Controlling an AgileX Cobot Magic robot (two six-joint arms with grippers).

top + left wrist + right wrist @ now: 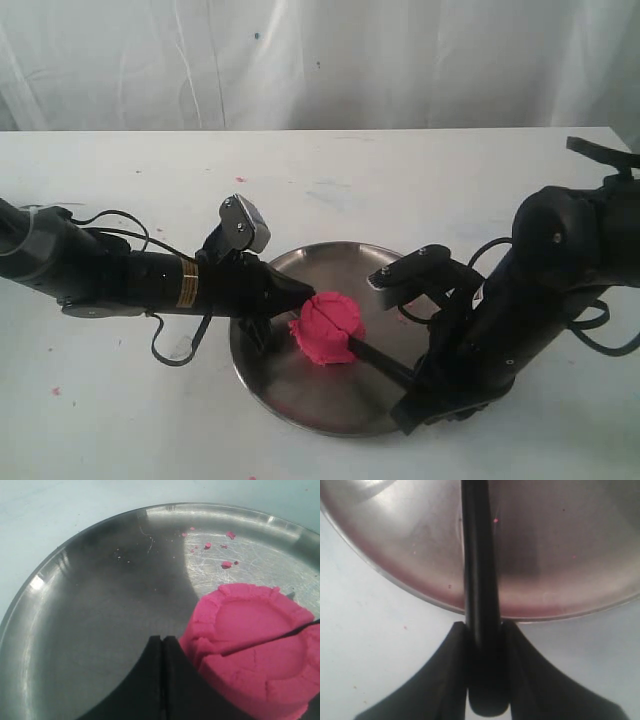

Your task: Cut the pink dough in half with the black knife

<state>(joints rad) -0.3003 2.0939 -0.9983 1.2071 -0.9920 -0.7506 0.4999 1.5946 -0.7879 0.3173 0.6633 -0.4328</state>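
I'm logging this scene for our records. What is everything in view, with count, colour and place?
table: one, white, under everything
curtain: one, white, behind the table
plate: one, steel, on the table between the two arms
dough: one lump, pink, on the plate, a slit across its top
crumbs: several, pink, on the plate beside the dough
knife: one, black, blade in the dough's slit, handle out over the plate's rim
left hand: one, black, shut, tip at the dough's side
right hand: one, black, shut on the knife's handle
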